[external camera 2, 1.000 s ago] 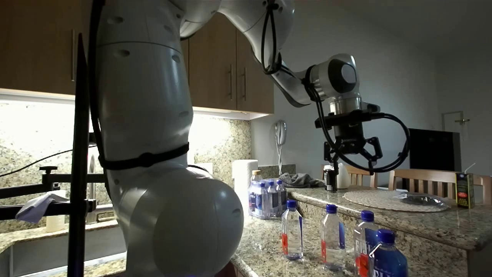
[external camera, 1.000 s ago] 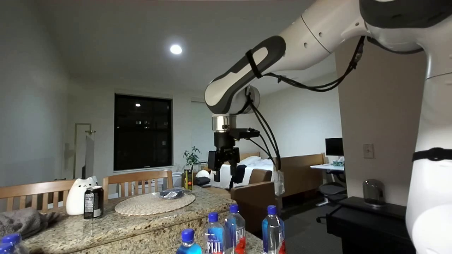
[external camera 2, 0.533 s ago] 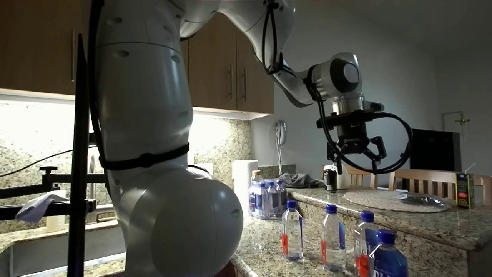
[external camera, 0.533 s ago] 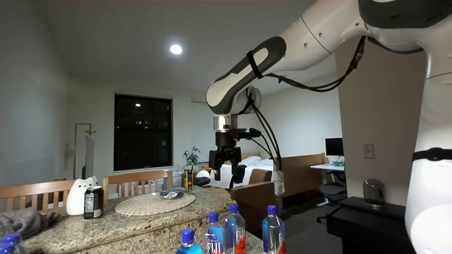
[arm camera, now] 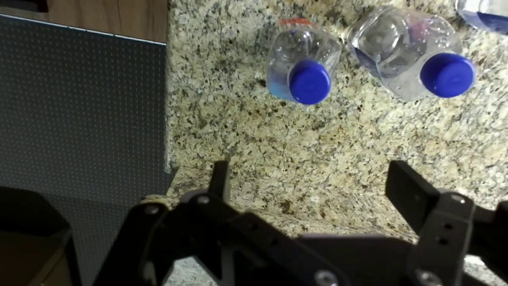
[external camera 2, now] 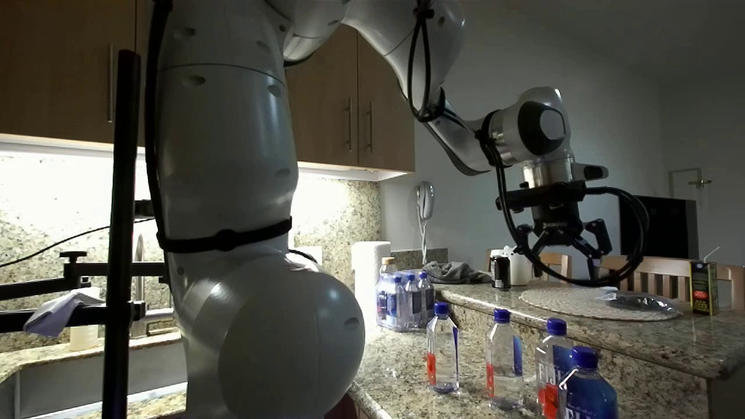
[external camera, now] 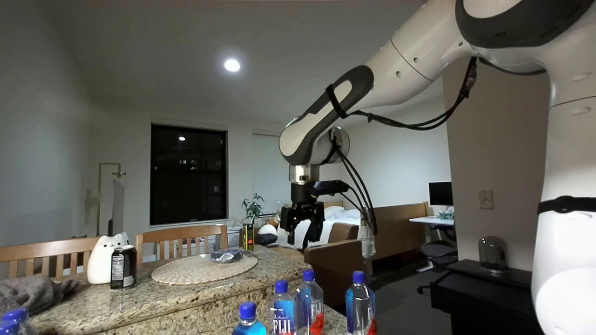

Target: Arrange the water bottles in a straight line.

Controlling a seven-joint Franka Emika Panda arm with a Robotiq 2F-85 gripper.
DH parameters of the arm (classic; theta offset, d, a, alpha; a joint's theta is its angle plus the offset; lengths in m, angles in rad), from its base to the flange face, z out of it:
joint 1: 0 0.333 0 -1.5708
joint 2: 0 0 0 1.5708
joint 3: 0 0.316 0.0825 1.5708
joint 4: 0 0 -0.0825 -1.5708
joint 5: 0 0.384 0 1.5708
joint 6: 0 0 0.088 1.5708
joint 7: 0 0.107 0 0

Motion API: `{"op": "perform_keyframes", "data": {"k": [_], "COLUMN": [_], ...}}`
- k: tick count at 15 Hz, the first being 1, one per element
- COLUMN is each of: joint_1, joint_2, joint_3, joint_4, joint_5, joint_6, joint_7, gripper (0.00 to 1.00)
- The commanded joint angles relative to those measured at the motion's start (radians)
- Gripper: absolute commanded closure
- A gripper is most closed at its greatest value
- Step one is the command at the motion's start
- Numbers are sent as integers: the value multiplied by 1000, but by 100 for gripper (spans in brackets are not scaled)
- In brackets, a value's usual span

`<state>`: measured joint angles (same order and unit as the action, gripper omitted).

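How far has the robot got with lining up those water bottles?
Done: four bottles stand upright on the counter, spaced in a rough row.

In hand: nothing. The gripper hangs in the air, open and holding no bottle.

Left: the row isn't straight. In an exterior view, the nearest bottle sits out of line with the other three, so that one probably needs shifting.

In an exterior view, on the low counter [external camera 2: 396, 361]: three water bottles [external camera 2: 504, 366], left to right, and a fourth [external camera 2: 588, 387] partly in front of the third. Back to the left, a bunch of bottles [external camera 2: 411, 302] beside a paper roll [external camera 2: 366, 276]. On the high counter [external camera 2: 657, 337], left to right: towel [external camera 2: 457, 272], can [external camera 2: 499, 272], cat figure [external camera 2: 520, 270], mat [external camera 2: 556, 305], carton [external camera 2: 703, 288]. On the mat, a bundle [external camera 2: 637, 302]. Behind, chairs [external camera 2: 663, 266]. Above the counters, the gripper [external camera 2: 564, 273].
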<state>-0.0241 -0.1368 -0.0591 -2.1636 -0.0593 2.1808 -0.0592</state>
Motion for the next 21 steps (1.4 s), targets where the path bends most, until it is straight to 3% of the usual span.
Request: {"op": "perform_keyframes", "data": {"k": [1, 9, 18, 19, 21], "joint_1": [-3, -5, -6, -5, -3], "joint_2": [48, 80, 135, 139, 144], "joint_3": [8, 12, 11, 12, 13], "joint_4": [-24, -68, -81, -77, -74], "joint_5": [12, -3, 2, 4, 1], "joint_6": [58, 8, 79, 80, 76], "joint_7": [9, 65, 115, 111, 112], "gripper": [0, 0, 0, 18, 33]}}
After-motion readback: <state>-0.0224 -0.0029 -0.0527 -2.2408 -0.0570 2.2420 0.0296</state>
